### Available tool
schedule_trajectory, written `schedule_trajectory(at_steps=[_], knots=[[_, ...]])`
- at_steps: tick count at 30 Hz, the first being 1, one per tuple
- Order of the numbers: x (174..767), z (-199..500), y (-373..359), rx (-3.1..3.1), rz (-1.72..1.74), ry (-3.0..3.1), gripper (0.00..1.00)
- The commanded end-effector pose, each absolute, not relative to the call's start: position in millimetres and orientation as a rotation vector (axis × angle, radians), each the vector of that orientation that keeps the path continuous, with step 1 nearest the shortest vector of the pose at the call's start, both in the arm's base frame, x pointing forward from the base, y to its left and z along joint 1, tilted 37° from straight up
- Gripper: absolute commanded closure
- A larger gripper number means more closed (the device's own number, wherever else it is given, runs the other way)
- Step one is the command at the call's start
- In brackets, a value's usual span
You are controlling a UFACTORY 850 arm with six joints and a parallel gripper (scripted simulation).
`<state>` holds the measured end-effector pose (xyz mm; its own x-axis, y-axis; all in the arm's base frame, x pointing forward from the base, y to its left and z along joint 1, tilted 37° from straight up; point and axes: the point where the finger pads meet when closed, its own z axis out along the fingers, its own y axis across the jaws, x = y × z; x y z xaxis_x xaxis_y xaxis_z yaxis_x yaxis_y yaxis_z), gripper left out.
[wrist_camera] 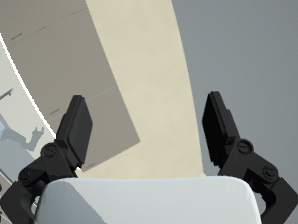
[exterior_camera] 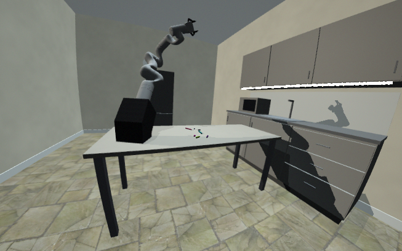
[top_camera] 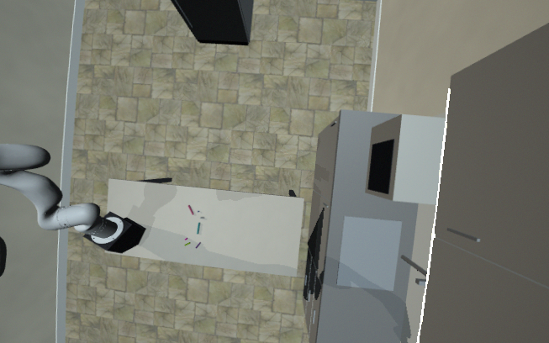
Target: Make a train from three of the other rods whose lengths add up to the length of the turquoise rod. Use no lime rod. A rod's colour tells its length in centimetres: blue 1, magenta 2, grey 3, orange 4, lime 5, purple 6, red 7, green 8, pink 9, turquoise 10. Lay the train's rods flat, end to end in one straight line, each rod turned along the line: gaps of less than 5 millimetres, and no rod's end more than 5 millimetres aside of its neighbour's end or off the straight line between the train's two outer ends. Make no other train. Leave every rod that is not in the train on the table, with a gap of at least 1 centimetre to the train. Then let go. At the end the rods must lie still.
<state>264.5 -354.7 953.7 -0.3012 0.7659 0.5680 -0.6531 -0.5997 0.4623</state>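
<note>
A turquoise rod [top_camera: 198,228] [exterior_camera: 200,131] lies on the white table [top_camera: 250,234] [exterior_camera: 164,146]. A crimson rod [top_camera: 190,209] [exterior_camera: 188,128], red or pink, a tiny dark rod [top_camera: 198,211] [exterior_camera: 194,128], seemingly blue, and a grey rod [top_camera: 202,217] [exterior_camera: 199,129] lie towards the fridge side. A magenta rod [top_camera: 186,239] [exterior_camera: 194,135], a lime rod [top_camera: 187,244] [exterior_camera: 197,137] and a purple rod [top_camera: 197,245] [exterior_camera: 207,136] lie on the other side. The rods lie apart, at different angles. My gripper [exterior_camera: 196,26] [wrist_camera: 146,107] is open and empty, high above the table.
The arm's black base block [top_camera: 127,236] [exterior_camera: 133,124] stands at the table's left end. A kitchen counter [top_camera: 367,242] [exterior_camera: 330,126] with a microwave [exterior_camera: 254,106] runs along the right. A dark fridge [top_camera: 224,21] [exterior_camera: 166,93] stands at the back.
</note>
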Motion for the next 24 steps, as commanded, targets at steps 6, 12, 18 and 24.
schedule_trajectory(at_steps=[6, 12, 18, 24], knots=[[307, 902, -402, 1.19, 2.16, 0.044, 0.0], [340, 855, -432, 1.356, 2.269, -0.085, 0.0], [360, 823, -448, 1.464, 2.33, -0.18, 0.0], [395, 765, -470, 1.648, 2.413, -0.362, 0.0]])
